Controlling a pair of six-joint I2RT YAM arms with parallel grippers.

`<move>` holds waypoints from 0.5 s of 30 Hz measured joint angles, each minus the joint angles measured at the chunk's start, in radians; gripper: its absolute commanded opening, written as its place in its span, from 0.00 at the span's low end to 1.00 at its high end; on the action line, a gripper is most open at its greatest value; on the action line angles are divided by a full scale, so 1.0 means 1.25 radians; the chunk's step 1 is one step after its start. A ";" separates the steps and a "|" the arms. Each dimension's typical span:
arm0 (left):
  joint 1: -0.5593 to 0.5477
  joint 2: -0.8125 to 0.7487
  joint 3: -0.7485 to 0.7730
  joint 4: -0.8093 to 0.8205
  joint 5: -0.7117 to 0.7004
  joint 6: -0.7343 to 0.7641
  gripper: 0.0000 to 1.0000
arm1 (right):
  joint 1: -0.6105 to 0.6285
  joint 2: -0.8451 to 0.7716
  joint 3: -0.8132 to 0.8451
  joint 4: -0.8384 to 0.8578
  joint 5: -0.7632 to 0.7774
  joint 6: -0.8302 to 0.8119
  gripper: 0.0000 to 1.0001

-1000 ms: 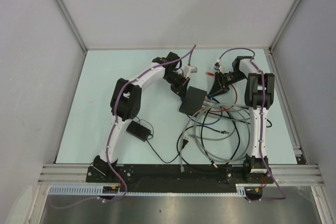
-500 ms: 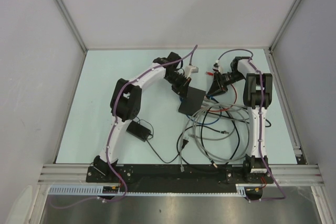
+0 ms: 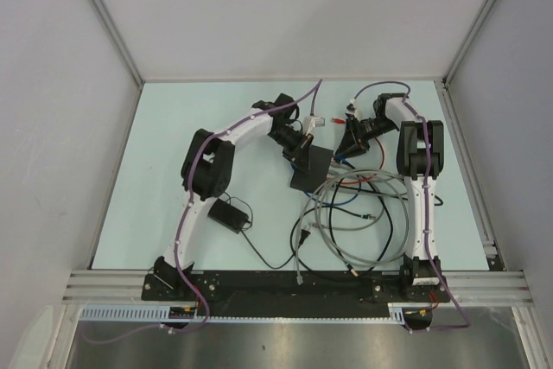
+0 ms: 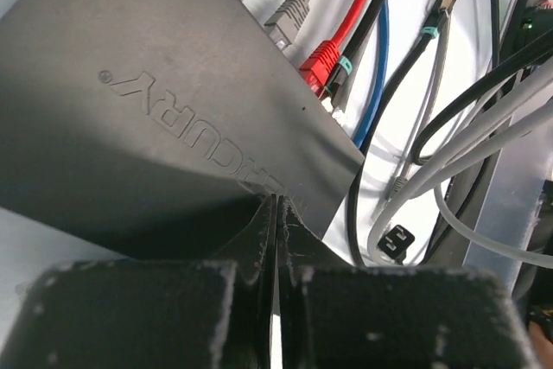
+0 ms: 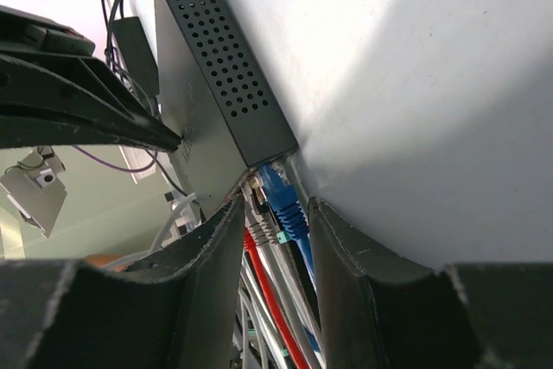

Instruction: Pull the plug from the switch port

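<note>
Black switch (image 3: pixel 313 166) braced by left gripper (image 4: pixel 275 213), jaws shut; right gripper (image 5: pixel 272 213), jaws half-open around blue plug (image 5: pixel 281 192) at two o'clock, unpulled.

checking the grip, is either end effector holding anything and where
Left end effector: shut, empty, tips against the switch. Right end effector straddles the blue plug; grip unclear.
</note>
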 measured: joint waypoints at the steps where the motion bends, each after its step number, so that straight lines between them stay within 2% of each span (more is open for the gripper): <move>1: -0.002 0.000 0.000 0.000 0.000 -0.002 0.00 | 0.000 0.000 0.000 0.000 0.000 0.002 0.46; 6: -0.004 0.000 -0.002 0.000 -0.005 -0.009 0.00 | 0.004 0.002 0.008 -0.005 -0.003 0.012 0.47; 15: -0.003 0.000 -0.017 0.001 0.012 -0.007 0.00 | 0.011 0.027 0.045 -0.039 0.001 -0.035 0.38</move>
